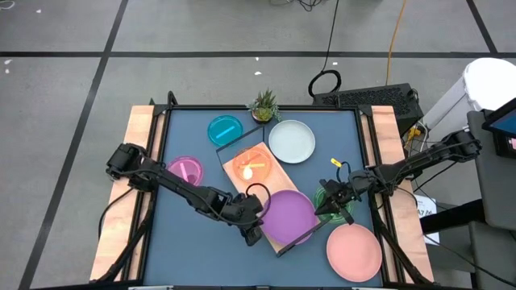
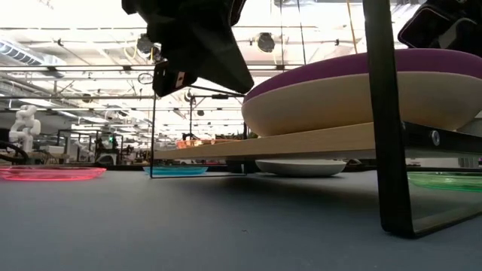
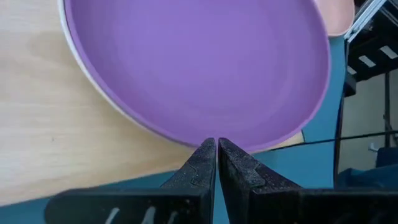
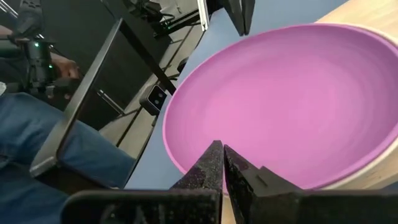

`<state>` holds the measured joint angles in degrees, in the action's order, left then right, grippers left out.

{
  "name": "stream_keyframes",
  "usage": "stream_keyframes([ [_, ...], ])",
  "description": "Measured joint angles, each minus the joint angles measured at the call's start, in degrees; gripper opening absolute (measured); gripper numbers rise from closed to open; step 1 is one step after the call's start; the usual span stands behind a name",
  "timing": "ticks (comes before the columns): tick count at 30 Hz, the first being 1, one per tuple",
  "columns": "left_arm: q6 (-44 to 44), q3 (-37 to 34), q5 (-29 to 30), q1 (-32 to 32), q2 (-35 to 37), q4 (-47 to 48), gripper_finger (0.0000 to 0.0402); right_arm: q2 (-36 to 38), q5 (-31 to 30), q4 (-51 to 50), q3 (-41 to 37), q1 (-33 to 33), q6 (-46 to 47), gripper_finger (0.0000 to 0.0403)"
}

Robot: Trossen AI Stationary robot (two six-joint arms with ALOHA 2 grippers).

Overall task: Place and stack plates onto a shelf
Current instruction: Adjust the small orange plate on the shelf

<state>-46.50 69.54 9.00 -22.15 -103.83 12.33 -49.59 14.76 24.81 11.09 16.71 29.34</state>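
**Operator:** Plates are what I'm watching here. The purple plate (image 1: 289, 217) is sitting on the near end of the shelf (image 1: 239, 153), stacked on top of the cream plate (image 2: 354, 102), and the orange plate (image 1: 251, 167) is lying on the far end of that same board.

**Spotter:** And your hands?

**Operator:** I'm holding the left hand (image 1: 252, 235) just beside the purple plate's rim, fingers pressed together, grasping nothing. The right hand (image 1: 342, 206) is sitting at the opposite side, over the green plate (image 1: 326, 197), also clenched and empty.

**Spotter:** So which step are we in?

**Operator:** I'm reading it as between plates: the purple one looks set down, and neither hand is carrying anything. Still lying on the table (image 1: 189, 133) are the cyan plate (image 1: 225, 130), the magenta plate (image 1: 185, 170), the pale blue-white plate (image 1: 292, 140) and the salmon pink plate (image 1: 354, 250).

**Spotter:** What's the next move asking of you?

**Operator:** I'm thinking a large one goes next. That calls for opening a hand, dropping it to the rim of the salmon plate, and lifting clear of the shelf's black wire frame.
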Motion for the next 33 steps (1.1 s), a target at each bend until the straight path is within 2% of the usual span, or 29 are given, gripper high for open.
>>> stream_keyframes([
  [7, 0.35, 0.01, 0.52, 0.33, 0.0, -0.12, 0.0023, 0.09, -0.02, -0.34, 0.0, 0.0, 3.36, 0.0],
  [17, -0.79, 0.04, 0.69, 2.14, 3.24, -0.49, 0.0023, 3.6, -1.64, -2.91, 0.49, -0.02, 20.17, 0.0],
  [20, -0.79, 0.04, 0.63, 2.89, 4.56, 0.01, 0.0023, 5.36, -2.55, -9.52, 2.85, -0.02, 22.93, 0.0],
  [29, -0.82, 0.04, 1.49, 6.06, 9.05, 1.45, 0.0023, 7.18, -2.95, -40.31, 16.2, -2.76, 22.6, 0.0],
  [33, -0.44, 0.04, 2.06, 8.24, 10.6, 3.27, 0.0023, 7.2, -2.88, -47.06, 19.06, -5.74, 26.95, 0.0],
])
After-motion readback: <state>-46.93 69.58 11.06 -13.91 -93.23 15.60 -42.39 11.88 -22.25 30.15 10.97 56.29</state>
